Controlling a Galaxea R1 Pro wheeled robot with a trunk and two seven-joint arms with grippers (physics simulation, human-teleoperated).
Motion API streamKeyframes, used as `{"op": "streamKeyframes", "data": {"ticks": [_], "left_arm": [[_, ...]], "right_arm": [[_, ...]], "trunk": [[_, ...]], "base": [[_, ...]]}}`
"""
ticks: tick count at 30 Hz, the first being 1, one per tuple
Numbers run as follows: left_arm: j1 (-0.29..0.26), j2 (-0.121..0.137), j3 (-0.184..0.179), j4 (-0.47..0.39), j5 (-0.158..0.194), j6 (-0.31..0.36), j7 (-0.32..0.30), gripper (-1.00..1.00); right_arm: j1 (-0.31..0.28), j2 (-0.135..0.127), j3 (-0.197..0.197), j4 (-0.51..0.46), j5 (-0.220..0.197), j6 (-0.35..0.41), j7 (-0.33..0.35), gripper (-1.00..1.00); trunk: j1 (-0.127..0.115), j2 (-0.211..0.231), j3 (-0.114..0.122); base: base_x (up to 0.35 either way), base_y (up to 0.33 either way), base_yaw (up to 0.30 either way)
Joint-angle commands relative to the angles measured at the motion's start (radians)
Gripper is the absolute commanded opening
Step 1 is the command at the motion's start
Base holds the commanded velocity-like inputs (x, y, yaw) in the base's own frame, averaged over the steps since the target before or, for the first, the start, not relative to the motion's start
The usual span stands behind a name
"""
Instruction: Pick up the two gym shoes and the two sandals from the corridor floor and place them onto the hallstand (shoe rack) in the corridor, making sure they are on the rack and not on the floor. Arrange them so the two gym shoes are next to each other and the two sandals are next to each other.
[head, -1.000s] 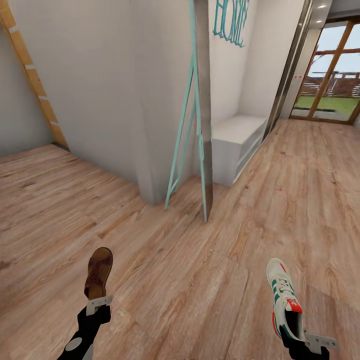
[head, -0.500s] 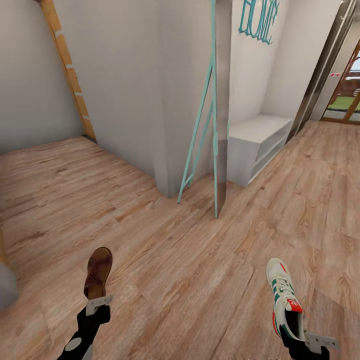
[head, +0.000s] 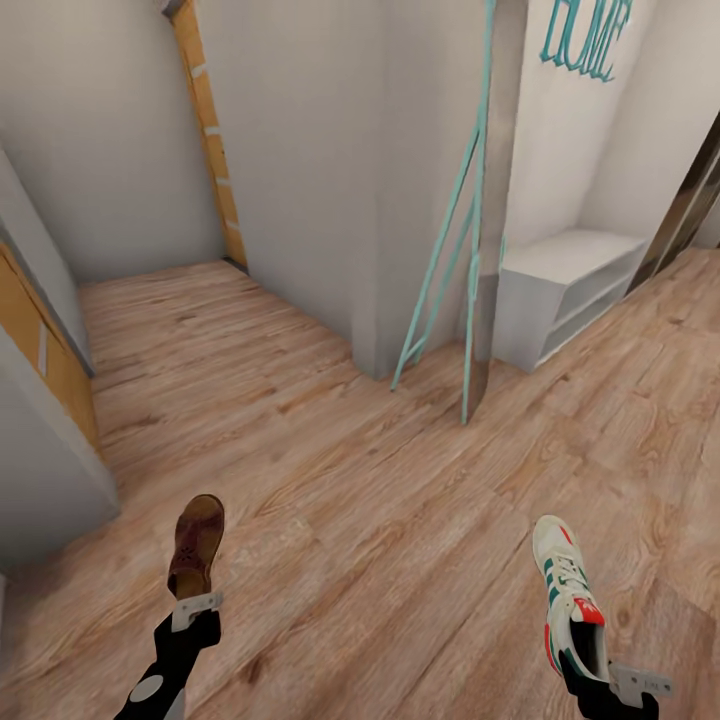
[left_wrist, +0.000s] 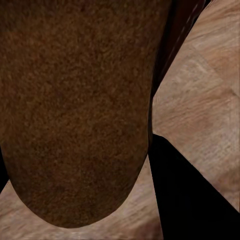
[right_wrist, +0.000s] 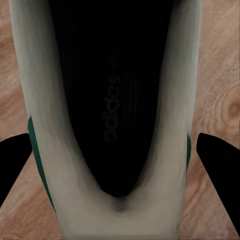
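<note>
Just ahead of the left gripper (head: 197, 607), a brown sandal (head: 196, 546) sticks out forward with its toe pointing away from the arm, held by its heel end above the wood floor (head: 380, 520). The left wrist view adds what the head view cannot: the sandal's tan footbed (left_wrist: 75, 110) seen close up, with one dark finger (left_wrist: 192, 195) beside its rounded end, so the gripper is clamped on the sandal. On the other side, a white gym shoe (head: 568, 595) with green stripes and a red tongue patch extends forward from the right gripper (head: 600, 680), also gripped at the heel and carried off the floor. The right wrist view looks straight down into the shoe's dark opening (right_wrist: 112, 100), where a printed brand name is readable on the insole, and dark fingertips (right_wrist: 217, 152) sit at both sides of the white shoe wall, closed against it. The two shoes are well apart from each other, each in line with its own arm.

Far ahead of the right gripper stands the pale-grey shoe rack (head: 565, 290) against the wall, with open shelves along its side; its bench top is bare. Between the grippers and the rack, a teal-framed leaning mirror (head: 480, 250) rests at a white wall corner. Teal letters (head: 585, 35) hang on the wall above the rack.
</note>
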Motion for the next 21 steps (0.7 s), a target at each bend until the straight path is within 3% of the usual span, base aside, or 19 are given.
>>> {"op": "streamKeyframes", "data": {"ticks": [1, 6, 21], "left_arm": [[-0.001, 0.0, 0.0, 0.001, -0.001, -0.003, 0.001, -1.0], [-0.001, 0.0, 0.0, 0.001, -0.001, -0.003, 0.001, -1.0], [-0.001, 0.001, 0.0, 0.0, 0.0, -0.003, 0.002, -1.0]], "right_arm": [[-0.001, 0.0, -0.002, 0.001, -0.01, -0.002, 0.009, -1.0], [0.0, 0.0, -0.003, 0.001, -0.01, -0.002, 0.009, -1.0], [0.0, 0.0, -0.003, 0.001, -0.01, -0.002, 0.009, -1.0]], "trunk": [[-0.001, 0.0, -0.001], [-0.001, 0.0, -0.004], [-0.001, 0.0, -0.012]], "base": [[-0.337, 0.0, 0.278], [-0.33, -0.04, 0.278], [-0.246, -0.171, 0.278]]}}
